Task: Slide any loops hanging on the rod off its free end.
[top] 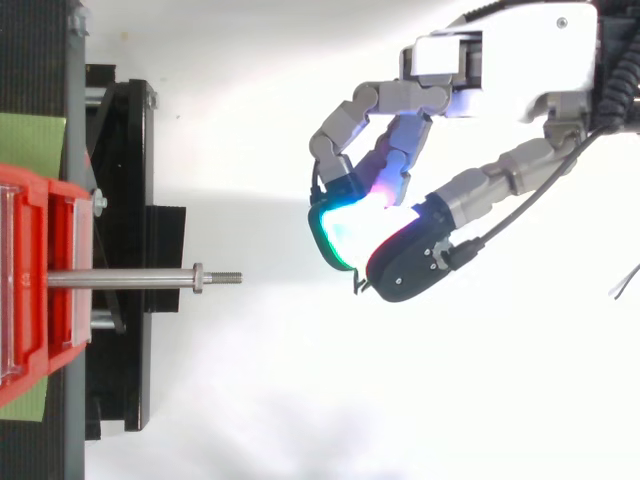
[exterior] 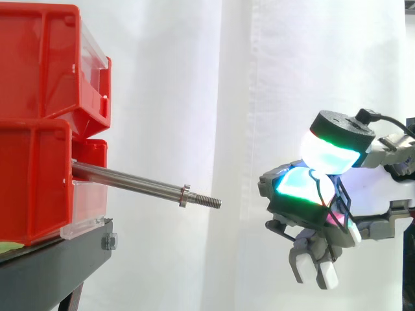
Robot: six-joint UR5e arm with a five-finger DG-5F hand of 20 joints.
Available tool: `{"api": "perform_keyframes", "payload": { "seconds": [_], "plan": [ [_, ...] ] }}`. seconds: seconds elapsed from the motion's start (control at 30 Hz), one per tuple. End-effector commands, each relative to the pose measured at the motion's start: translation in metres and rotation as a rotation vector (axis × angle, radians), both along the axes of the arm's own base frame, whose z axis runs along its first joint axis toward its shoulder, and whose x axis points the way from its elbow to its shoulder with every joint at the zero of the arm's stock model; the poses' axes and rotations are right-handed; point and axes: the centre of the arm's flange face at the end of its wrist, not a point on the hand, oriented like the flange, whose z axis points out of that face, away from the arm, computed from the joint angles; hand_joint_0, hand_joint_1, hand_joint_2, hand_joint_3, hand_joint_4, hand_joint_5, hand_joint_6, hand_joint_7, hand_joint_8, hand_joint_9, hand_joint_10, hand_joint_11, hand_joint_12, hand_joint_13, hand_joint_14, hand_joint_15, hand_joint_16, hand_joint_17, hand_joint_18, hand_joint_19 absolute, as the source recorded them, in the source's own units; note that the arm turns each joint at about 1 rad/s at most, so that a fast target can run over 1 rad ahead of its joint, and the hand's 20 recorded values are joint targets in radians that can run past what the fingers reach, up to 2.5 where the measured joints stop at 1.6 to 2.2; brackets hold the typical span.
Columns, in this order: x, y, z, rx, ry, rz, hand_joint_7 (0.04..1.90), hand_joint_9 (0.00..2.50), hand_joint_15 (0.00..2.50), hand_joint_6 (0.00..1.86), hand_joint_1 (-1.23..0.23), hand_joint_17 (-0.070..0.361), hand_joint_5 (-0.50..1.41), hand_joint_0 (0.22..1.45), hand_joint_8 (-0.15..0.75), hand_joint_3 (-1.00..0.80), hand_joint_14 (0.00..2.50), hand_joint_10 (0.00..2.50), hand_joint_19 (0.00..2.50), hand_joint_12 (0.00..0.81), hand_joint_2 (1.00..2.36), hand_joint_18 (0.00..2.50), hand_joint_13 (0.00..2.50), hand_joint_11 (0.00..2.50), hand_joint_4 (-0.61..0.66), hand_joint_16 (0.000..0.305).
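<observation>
You see nothing pinched between the hand's [top: 400, 165] curled, glowing fingertips. The steel rod [exterior: 130, 182] lies bare, well apart from those fingertips, its threaded free end pointing at them. Beyond it are the red bins [exterior: 39, 129] on the black stand [top: 130, 200].

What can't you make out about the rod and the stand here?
1. Rod root: side view, hidden behind the red bins; top view, under a bin.
2. Stand: side view, cut off by the bottom edge.
</observation>
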Motion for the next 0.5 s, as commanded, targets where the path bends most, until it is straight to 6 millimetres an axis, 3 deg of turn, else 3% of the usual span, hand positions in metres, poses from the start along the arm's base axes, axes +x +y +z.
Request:
{"api": "perform_keyframes", "payload": {
  "seconds": [0.0, 0.2, 0.27, 0.4, 0.47],
  "plan": [
    [-0.001, -0.001, -0.001, 0.09, 0.024, -0.022, 1.21, 1.09, 0.3, 0.93, -0.76, 0.125, -0.13, 0.63, 0.364, -0.07, 0.01, 0.01, 0.45, 0.414, 1.02, 0.83, 0.79, 0.54, 0.06, 0.055],
    [-0.001, 0.0, -0.002, 0.149, 0.041, -0.045, 1.21, 1.02, 0.24, 0.92, -0.76, 0.126, -0.12, 0.62, 0.38, -0.08, 0.01, 0.01, 0.42, 0.411, 1.01, 0.82, 0.75, 0.38, 0.05, 0.056],
    [-0.003, 0.0, 0.012, 0.116, 0.017, -0.041, 1.21, 1.08, 0.25, 0.92, -0.76, 0.126, -0.12, 0.62, 0.385, -0.08, 0.01, 0.02, 0.42, 0.413, 1.01, 0.81, 0.77, 0.45, 0.05, 0.056],
    [-0.01, -0.002, 0.042, 0.016, -0.026, -0.04, 1.21, 1.32, 0.34, 0.92, -0.76, 0.126, -0.13, 0.63, 0.365, -0.09, 0.01, 0.02, 0.46, 0.425, 1.02, 0.82, 0.85, 0.93, 0.06, 0.056],
    [-0.014, -0.002, 0.047, -0.027, -0.014, -0.043, 1.21, 1.35, 0.36, 0.92, -0.76, 0.126, -0.13, 0.63, 0.369, -0.1, 0.01, 0.02, 0.46, 0.424, 1.02, 0.83, 0.87, 1.02, 0.06, 0.056]
  ]
}}
